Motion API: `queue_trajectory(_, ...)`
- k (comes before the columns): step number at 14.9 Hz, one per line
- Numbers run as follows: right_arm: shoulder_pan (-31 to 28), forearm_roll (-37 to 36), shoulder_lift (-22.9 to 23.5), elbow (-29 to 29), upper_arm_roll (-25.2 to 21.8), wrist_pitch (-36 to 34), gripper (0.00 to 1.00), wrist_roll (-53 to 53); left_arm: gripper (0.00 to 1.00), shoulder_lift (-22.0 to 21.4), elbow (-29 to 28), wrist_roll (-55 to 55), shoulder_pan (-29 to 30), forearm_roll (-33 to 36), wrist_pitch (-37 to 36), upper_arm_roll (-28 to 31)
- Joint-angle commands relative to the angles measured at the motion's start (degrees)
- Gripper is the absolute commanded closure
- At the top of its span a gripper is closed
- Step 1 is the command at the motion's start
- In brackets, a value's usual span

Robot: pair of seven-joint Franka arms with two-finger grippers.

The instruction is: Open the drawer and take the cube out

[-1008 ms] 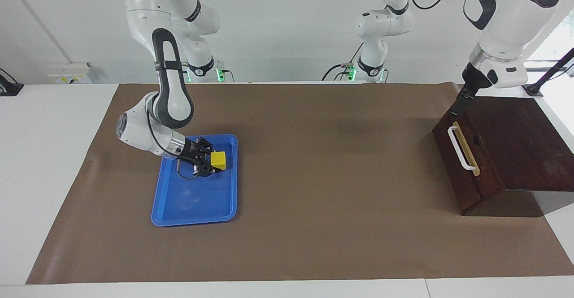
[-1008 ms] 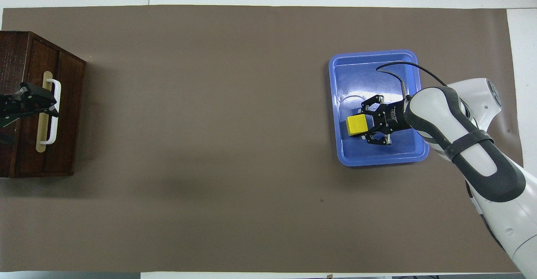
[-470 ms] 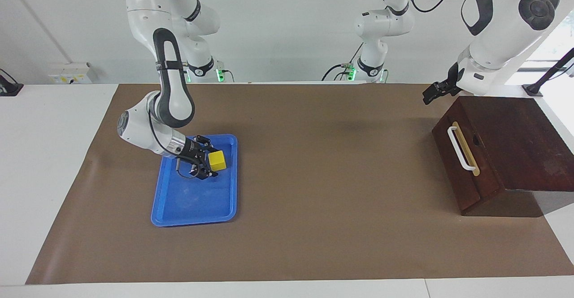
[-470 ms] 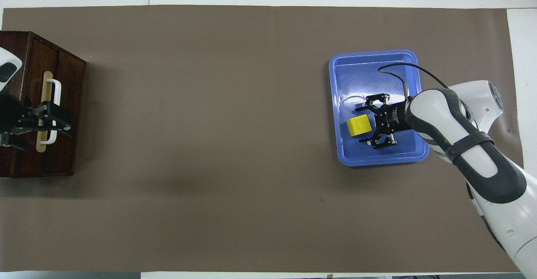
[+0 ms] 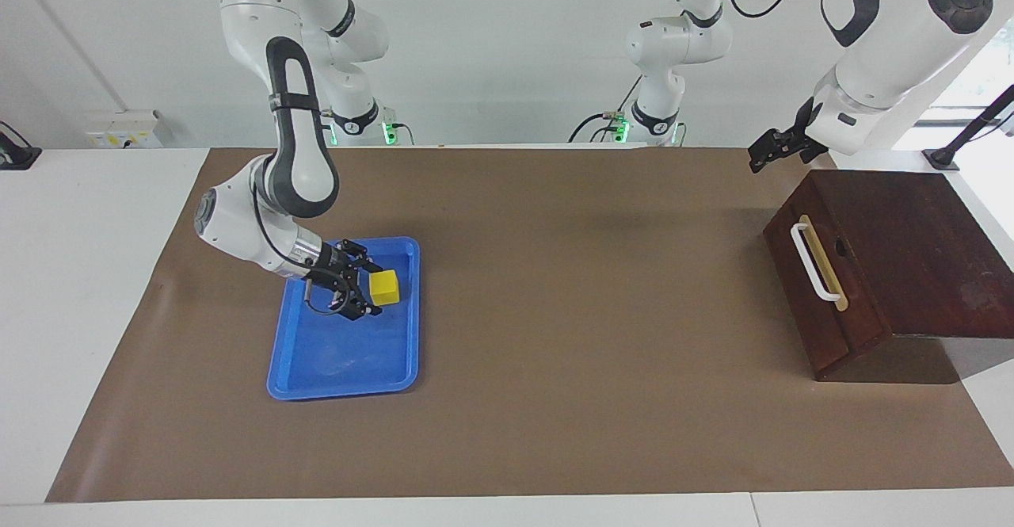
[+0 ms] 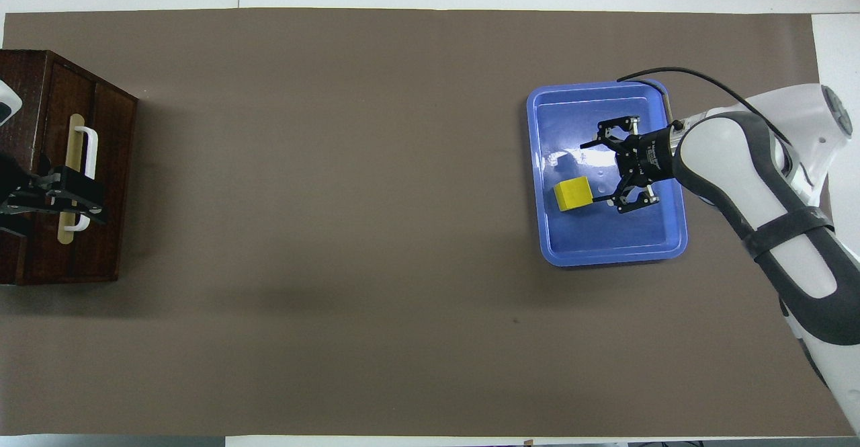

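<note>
**A:** Where is the cube at this point?

**B:** It sits in the blue tray, toward the right arm's end of the tabletop, on the part of the tray floor nearer the robots. The right end effector is just beside it with its fingers spread, and nothing is pinched between them. I judge the cube is released and the step in hand is backing away.

**A:** How should that retreat go?

**B:** Keep the fingers wide and lift clear before swinging sideways. One fingertip looks very close to the cube's side, so a sideways sweep could nudge it across the tray. The cable looping off the wrist should also clear the tray's rim.

**A:** And the drawer?

**B:** It looks shut inside its dark box at the left arm's end, the white handle showing on its front. The left end effector hangs in the air over the tabletop, by the box corner nearest the robots; I cannot tell whether its fingers are spread or pressed together. That arm appears to be waiting, and it should stay off the handle.
</note>
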Motion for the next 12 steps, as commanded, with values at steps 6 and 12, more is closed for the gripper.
queue_trajectory(6, -1.00, -26.31, -6.78, 14.00, 0.21, -18.88, 0.00, -36.25, 0.00, -0.85, -0.12, 1.24, -0.50, -0.64, -0.27, 1.17)
queue_trajectory(12, -1.61, -33.62, -11.00, 17.26, 0.73, -20.72, 0.00, -62.41, 0.00, -0.76, -0.30, 1.42, -0.76, -0.55, 1.75, 1.17)
